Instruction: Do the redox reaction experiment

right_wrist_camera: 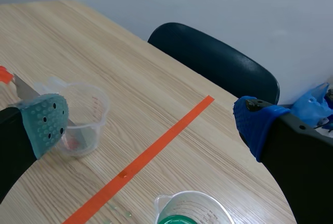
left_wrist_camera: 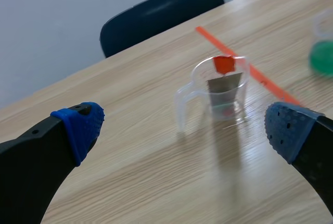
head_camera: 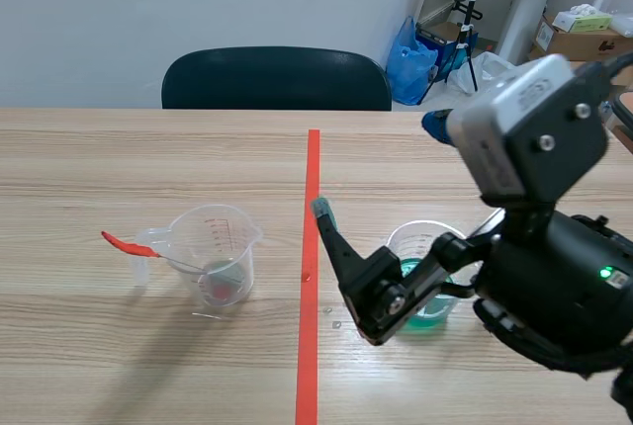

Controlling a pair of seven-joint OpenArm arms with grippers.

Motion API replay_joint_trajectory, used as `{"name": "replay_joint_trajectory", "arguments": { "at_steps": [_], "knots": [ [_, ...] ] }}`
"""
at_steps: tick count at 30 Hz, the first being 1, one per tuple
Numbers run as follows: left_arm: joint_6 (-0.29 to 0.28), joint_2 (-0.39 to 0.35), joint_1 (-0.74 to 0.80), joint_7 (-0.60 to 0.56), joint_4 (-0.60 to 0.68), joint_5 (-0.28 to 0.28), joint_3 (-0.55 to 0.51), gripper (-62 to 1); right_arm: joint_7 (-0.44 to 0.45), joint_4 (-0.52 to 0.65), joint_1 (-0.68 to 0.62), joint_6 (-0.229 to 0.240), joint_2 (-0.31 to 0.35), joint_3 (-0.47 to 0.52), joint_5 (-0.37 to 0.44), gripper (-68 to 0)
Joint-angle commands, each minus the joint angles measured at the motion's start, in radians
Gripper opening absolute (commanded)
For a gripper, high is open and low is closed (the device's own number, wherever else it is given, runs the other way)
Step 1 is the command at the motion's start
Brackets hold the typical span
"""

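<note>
**While both grippers stand open, the pour is not yet begun**

Since neither gripper holds anything, the experiment looks to be at its opening step, with the 2 cups well apart on the table (head_camera: 119, 346), 1 on each side of the tape line (head_camera: 312, 247).

The clear cup (head_camera: 216, 252) stands on the left side. A spatula (head_camera: 168, 260) leans in it, its red handle sticking out over the rim, and something reddish lies at the bottom; what it is cannot be told. The green cup (head_camera: 407, 245), part-filled with green liquid, stands upright on the right side, near the tape.

The right gripper (head_camera: 381, 168) hangs above and just behind the green cup with its jaws wide apart, 1 finger reaching past the cup toward the tape; it touches nothing. From its own camera the green cup (right_wrist_camera: 192, 208) sits under the gripper, between the 2 pads. The left gripper (left_wrist_camera: 184, 130) has its jaws equally wide, well short of the clear cup (left_wrist_camera: 223, 91), which lies ahead of it.

My judgement: the next move is to bring the green liquid to the clear cup. That calls for the right gripper to drop lower, straddle the green cup's wall, and close without tipping it. The left gripper could steady the clear cup, since the leaning spatula may shift it.
</note>
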Motion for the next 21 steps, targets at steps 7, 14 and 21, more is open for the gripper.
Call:
{"name": "replay_joint_trajectory", "arguments": {
  "at_steps": [7, 14, 21],
  "knots": [
    [0.111, -0.054, -0.043, 0.087, 0.049, -0.154, 0.029, 1.4, 0.016, 0.064, -0.074, -0.077, 0.121, 0.027, 0.143, 0.4],
    [0.186, -0.180, -0.036, 0.202, 0.056, -0.172, 0.157, -0.8, 0.019, 0.064, -0.127, -0.076, 0.121, 0.079, 0.156, 0.4],
    [0.181, -0.183, -0.037, 0.213, 0.055, -0.172, 0.163, -0.8, -0.020, 0.064, -0.137, -0.072, 0.121, 0.084, 0.156, 0.4]
  ]
}}
